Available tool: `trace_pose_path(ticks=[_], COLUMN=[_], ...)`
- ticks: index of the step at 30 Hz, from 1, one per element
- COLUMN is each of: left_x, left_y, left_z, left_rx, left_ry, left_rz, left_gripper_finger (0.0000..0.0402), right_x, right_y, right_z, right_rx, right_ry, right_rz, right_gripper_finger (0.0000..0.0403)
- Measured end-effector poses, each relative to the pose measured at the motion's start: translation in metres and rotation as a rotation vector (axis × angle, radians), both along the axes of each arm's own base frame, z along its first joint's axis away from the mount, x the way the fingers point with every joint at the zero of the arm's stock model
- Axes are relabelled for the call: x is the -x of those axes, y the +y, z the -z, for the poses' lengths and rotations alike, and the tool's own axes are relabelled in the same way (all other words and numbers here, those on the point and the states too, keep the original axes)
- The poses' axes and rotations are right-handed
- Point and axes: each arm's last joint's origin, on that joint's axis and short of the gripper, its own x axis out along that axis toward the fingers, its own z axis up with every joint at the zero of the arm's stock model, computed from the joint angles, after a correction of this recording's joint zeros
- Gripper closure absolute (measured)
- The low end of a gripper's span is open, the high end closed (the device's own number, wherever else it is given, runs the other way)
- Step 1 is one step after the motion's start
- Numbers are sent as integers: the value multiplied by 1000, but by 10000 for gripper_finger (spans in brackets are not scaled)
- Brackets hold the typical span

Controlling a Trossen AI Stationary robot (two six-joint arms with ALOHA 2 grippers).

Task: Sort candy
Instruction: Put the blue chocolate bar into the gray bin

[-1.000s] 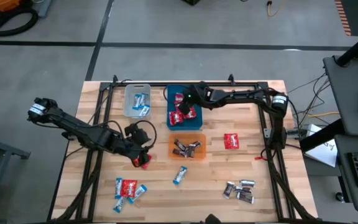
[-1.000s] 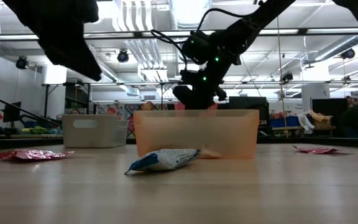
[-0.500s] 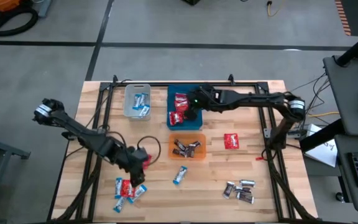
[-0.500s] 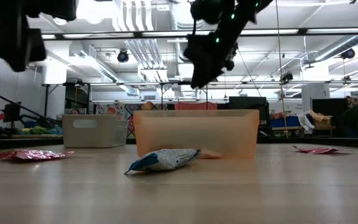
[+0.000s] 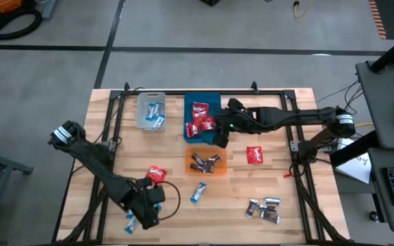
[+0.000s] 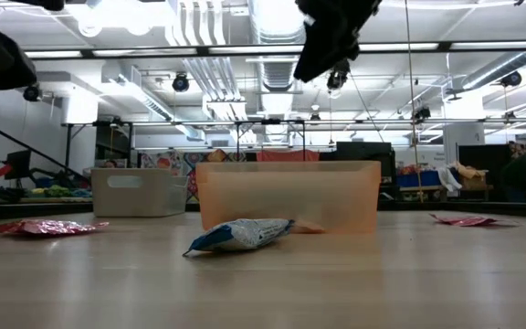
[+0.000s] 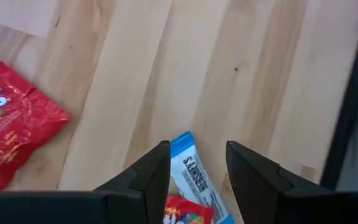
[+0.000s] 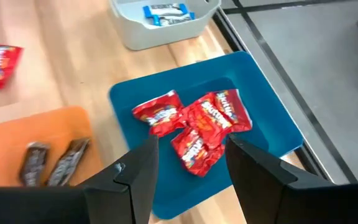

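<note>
Sort is partly done. Blue bin [image 5: 202,117] holds three or four red candies [image 8: 194,127]. Clear bin [image 5: 150,110] holds three blue-and-white candies [image 5: 154,111]. Orange bin [image 5: 206,160] holds a few dark brown-silver candies [image 5: 204,162].

Left on the table [image 5: 265,171]:
- one red candy [image 5: 157,173] left of the orange bin
- one red candy [image 5: 254,155] right of the orange bin
- one blue-and-white candy [image 5: 198,192] in front of the orange bin
- a mixed red and blue-and-white cluster [image 5: 130,222] at the front left, partly hidden under the left arm
- a group of dark candies [image 5: 264,209] at the front right

Judgement: roughly half is sorted; about ten pieces remain loose.

Left gripper [image 7: 194,162] hangs over the front-left cluster, fingers apart and holding nothing, a blue-and-white candy [image 7: 194,177] lying on the wood directly between them. Right gripper [image 8: 191,155] is above the near edge of the blue bin, fingers part open, empty, the red candies lying in the bin below it.

Writing: the blue-and-white wrapper in the left wrist view carries dark capital letters, possibly "HERSHEY'S", but only part shows. The red wrapper [image 7: 8,140] beside it bears multicoloured dots and white letters ending "es". Red wrappers in the bin have white script, not legible.
</note>
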Motion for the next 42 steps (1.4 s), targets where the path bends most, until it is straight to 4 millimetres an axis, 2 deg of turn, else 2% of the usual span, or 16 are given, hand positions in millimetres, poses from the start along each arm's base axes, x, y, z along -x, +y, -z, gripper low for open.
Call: trace_pose_path(ticks=[9,19,27,33,38,42], left_x=[2,0,-9,-9,-8,-8], left_y=[-26,-31,-42,-44,-44,-43], left_z=[22,40,41,40,43,52], left_rx=[-56,-125,-107,-93,-111,-86], left_ry=[51,147,185,263,232,207], left_rz=[-18,-122,-157,-262,-248,-246], left_gripper_finger=[262,261,240,217,178,169], right_x=[16,25,26,26,25,26], right_y=[29,50,52,52,52,52], right_z=[3,23,30,31,31,33], right_rx=[-34,-78,-101,-102,-102,-102], right_ry=[2,44,54,52,39,44], right_rz=[-53,-70,-44,-42,-43,-44], right_gripper_finger=[225,225,225,225,225,225])
